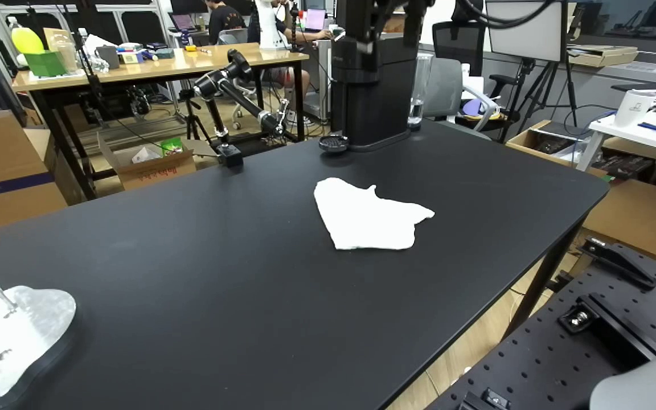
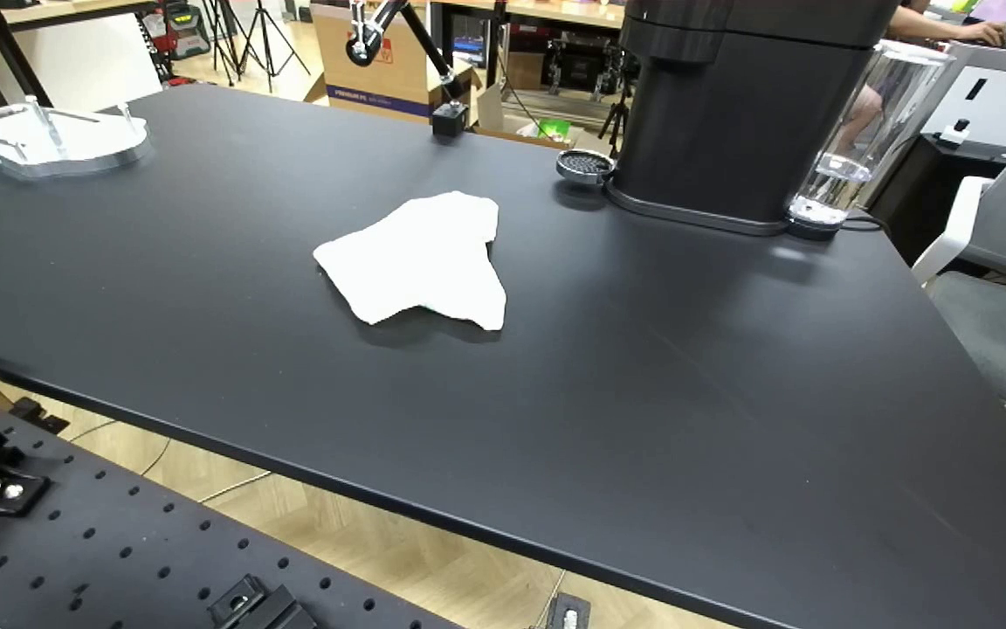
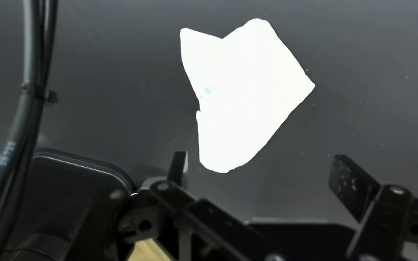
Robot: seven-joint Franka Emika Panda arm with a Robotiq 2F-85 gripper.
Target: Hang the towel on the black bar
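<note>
- Gaping wide, the Robotiq gripper (image 3: 265,175) holds nothing; its fingertips (image 3: 352,185) are flat black slabs, one of them scuffed.
- Ahead of them in the wrist view, and lower down, lies the white towel (image 3: 241,98), its long axis running up that view, roughly square to the closing direction. Its rounded near end points at the gap, closer to the fingertip on that view's left, so the coming move likely calls for going forward, slightly sideways and down.
- The towel looks soft, notched and uneven in outline, spread almost flat; glare hides any weave, though a faint green mark (image 3: 208,90) shows.
- Under it, the black table (image 2: 730,393) is smooth, matte and finely specked.
- Beyond stands a coffee machine (image 1: 379,105), boxy and dark, with a round perforated drip tray (image 1: 333,143) and a clear water tank (image 2: 861,140).
- At the table's edge rises a jointed mount arm (image 1: 242,98), black tubing with shiny fittings; it could be the task's black bar, but I cannot tell.
- Well apart from the towel, a silvery plate (image 1: 49,313) carries bolts (image 1: 2,297) standing up from its face.
</note>
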